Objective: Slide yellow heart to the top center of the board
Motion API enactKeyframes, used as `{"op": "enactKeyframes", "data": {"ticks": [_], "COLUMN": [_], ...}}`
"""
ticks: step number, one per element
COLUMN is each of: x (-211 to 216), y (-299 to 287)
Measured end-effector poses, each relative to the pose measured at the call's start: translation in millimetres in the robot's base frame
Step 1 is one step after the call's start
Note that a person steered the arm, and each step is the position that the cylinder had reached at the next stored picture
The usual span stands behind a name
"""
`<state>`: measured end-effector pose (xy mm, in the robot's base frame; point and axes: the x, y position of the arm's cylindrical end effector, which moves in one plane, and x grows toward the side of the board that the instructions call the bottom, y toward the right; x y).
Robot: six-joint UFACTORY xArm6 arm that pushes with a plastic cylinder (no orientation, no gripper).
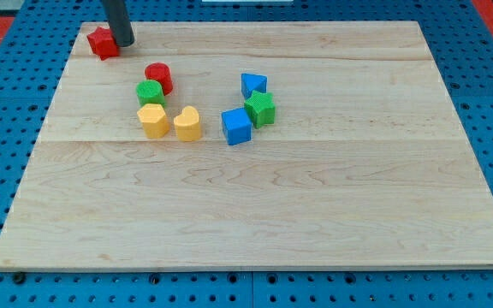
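The yellow heart (188, 123) lies left of the board's middle, just right of a yellow block (152, 121). My tip (122, 43) rests at the view's top left corner of the wooden board (315, 214), touching the right side of a red star-shaped block (102, 42). The tip is well up and to the left of the yellow heart.
A red cylinder (159, 78) and a green cylinder (150, 92) sit just above the yellow block. To the right are a blue triangular block (253, 84), a green block (261, 109) and a blue cube (236, 126). Blue pegboard surrounds the board.
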<state>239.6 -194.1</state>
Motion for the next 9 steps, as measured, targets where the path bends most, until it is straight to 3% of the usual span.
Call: {"op": "enactKeyframes", "data": {"ticks": [2, 3, 6, 7, 9], "x": [9, 36, 43, 48, 191], "y": [52, 51, 44, 16, 0]}}
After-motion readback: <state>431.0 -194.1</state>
